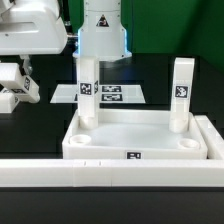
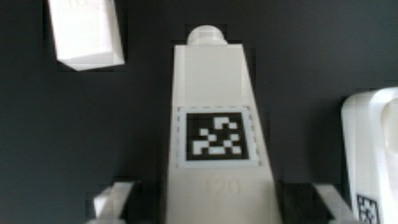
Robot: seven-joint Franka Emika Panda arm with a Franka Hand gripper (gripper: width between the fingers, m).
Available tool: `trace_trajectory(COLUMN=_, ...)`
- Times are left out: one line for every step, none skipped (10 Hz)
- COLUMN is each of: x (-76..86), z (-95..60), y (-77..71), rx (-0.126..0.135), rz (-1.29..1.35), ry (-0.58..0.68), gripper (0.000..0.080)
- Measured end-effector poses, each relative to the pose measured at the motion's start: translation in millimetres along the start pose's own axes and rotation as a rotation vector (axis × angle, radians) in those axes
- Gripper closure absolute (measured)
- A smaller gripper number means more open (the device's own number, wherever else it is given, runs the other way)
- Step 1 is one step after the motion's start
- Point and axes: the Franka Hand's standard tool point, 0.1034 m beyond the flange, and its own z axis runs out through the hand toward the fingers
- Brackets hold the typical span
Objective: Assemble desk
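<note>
The gripper (image 2: 214, 197) is clasping a leg (image 2: 214, 110) at the exterior view's left of the panel (image 1: 135, 133), where two legs (image 1: 88, 88) are standing, and is needing upright alignment over a free socket (image 1: 85, 143) before lowering.

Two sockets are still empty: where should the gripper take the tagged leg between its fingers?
Probably grip the leg on its two long sides, near the plain end, past the tag and clear of the pegged tip, coming in square to the tag face. Those sides are flat, and the fingers straddle them.
</note>
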Motion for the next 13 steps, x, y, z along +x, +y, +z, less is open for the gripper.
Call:
trace_trajectory(x=3.8, z=-10.3, y=-5.2, rx=-0.004, rz=-0.007, ry=0.048, gripper=0.0509)
trace_trajectory(x=12.3, z=-22.4, y=-9.5, rx=-0.014, rz=-0.015, ry=0.114, gripper=0.0509)
trace_trajectory(x=14.7, z=-29.6, y=-13.1, rx=-0.017, rz=-0.022, ry=0.146, gripper=0.0509)
trace_trajectory(x=22.1, z=-33.4, y=-11.4, rx=-0.038, rz=-0.027, ry=0.222, gripper=0.0509)
trace_trajectory(x=22.7, z=-32.0, y=-8.3, rx=-0.053, rz=-0.029, ry=0.291, gripper=0.0509)
trace_trajectory(x=20.9, z=-30.2, y=-6.2, rx=-0.062, rz=-0.027, ry=0.315, gripper=0.0509)
trace_trajectory(x=24.2, z=-31.0, y=-2.9, rx=-0.082, rz=-0.032, ry=0.359, gripper=0.0509)
trace_trajectory(x=24.7, z=-31.0, y=-6.4, rx=-0.077, rz=-0.028, ry=0.354, gripper=0.0509)
trace_trajectory(x=31.8, z=-37.5, y=-19.7, rx=-0.068, rz=-0.035, ry=0.360, gripper=0.0509)
trace_trajectory(x=42.7, z=-48.6, y=-41.9, rx=-0.052, rz=-0.012, ry=0.372, gripper=0.0509)
trace_trajectory(x=51.6, z=-60.0, y=-66.8, rx=-0.034, rz=0.003, ry=0.377, gripper=0.0509)
trace_trajectory(x=58.5, z=-67.2, y=-83.8, rx=-0.028, rz=0.003, ry=0.383, gripper=0.0509)
trace_trajectory(x=60.3, z=-67.1, y=-90.6, rx=-0.028, rz=0.000, ry=0.384, gripper=0.0509)
